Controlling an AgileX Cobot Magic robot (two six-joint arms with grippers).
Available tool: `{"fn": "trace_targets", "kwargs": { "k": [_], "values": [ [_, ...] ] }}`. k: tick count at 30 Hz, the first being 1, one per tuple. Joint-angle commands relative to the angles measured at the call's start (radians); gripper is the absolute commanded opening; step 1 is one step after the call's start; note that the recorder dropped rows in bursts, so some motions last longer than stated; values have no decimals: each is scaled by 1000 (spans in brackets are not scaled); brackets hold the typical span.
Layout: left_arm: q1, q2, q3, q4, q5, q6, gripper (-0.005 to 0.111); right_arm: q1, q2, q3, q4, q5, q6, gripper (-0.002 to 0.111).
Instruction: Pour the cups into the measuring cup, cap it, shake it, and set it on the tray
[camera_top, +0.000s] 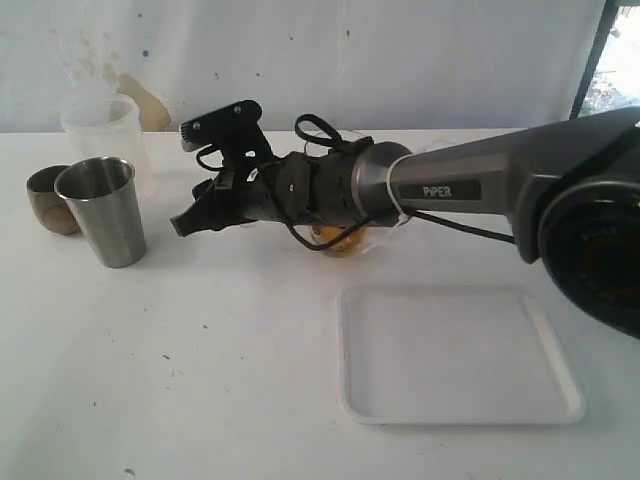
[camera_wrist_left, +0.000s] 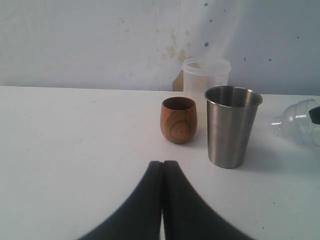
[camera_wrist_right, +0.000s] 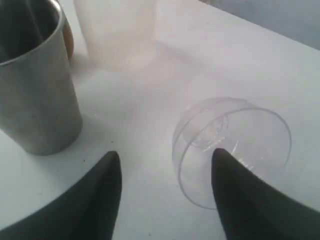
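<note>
The steel tumbler (camera_top: 103, 210) (camera_wrist_left: 232, 125) (camera_wrist_right: 35, 80) stands upright at the left. The brown wooden cup (camera_top: 48, 198) (camera_wrist_left: 178, 119) is beside it and the frosted plastic cup (camera_top: 100, 125) (camera_wrist_left: 206, 75) (camera_wrist_right: 117, 30) behind. My right gripper (camera_top: 186, 223) (camera_wrist_right: 167, 154) reaches across and is open low over the table. One of its fingers overlaps the small clear dome lid (camera_wrist_right: 232, 142) (camera_wrist_left: 299, 120), which lies on its side. The clear measuring cup (camera_top: 342, 240) is mostly hidden behind the right arm; something orange shows in it. My left gripper (camera_wrist_left: 162, 164) is shut and empty, facing the cups.
The white tray (camera_top: 455, 400) lies empty at the front right. A pale wall rises right behind the table. The right arm's dark body (camera_top: 450, 185) spans the middle of the table.
</note>
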Motion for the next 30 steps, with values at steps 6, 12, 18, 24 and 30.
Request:
{"fn": "trace_targets", "kwargs": {
  "k": [6, 12, 18, 24, 30],
  "values": [
    [4, -3, 5, 8, -7, -1, 0, -5, 54, -24, 6, -15, 4, 51],
    [4, -3, 5, 8, -7, -1, 0, -2, 76, -61, 6, -13, 4, 51],
    [4, -3, 5, 8, -7, -1, 0, -2, 78, -72, 6, -27, 4, 51],
    [4, -3, 5, 8, -7, -1, 0, 3, 127, -103, 4, -6, 23, 51],
    [4, -3, 5, 8, -7, -1, 0, 10, 156, -141, 4, -26, 23, 51]
  ]
}}
